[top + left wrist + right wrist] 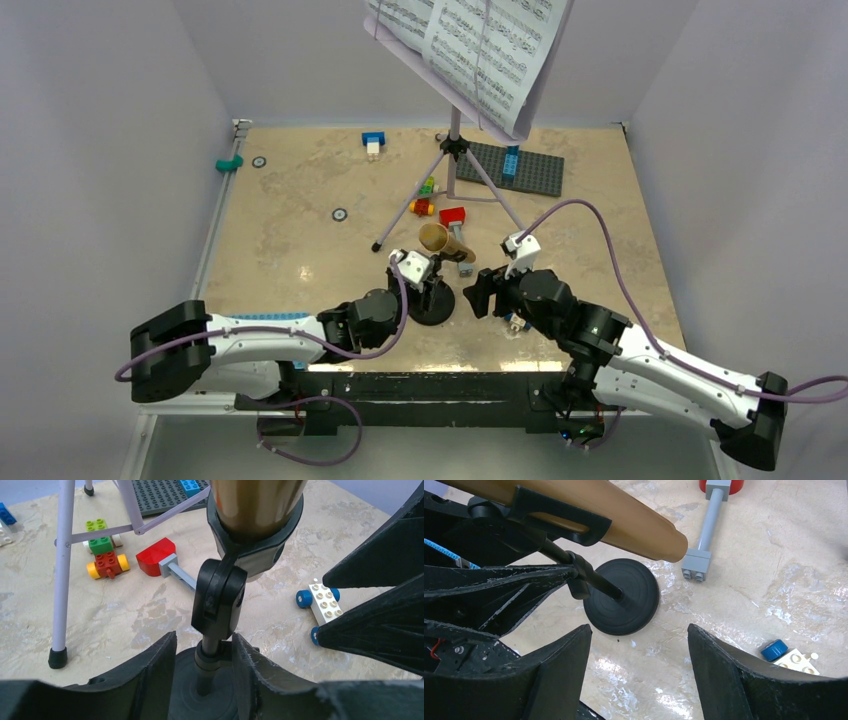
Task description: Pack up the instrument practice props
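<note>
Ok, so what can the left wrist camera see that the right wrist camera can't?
Only the left wrist view: the legs of the lavender music stand, the stacked green and red bricks and the grey baseplate. Only the right wrist view: the whole round base of the mic stand and the grey handle end of the red-headed toy hammer. Both: the gold microphone, the mic stand, the hammer's red head and the white brick car with blue wheels.

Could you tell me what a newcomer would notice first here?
The tall lavender tripod music stand, holding white sheet-music pages, towers at far centre. At near centre, a gold microphone sits in a small black round-based stand, its post flanked by the left tool; the right tool hangs open beside it.
</note>
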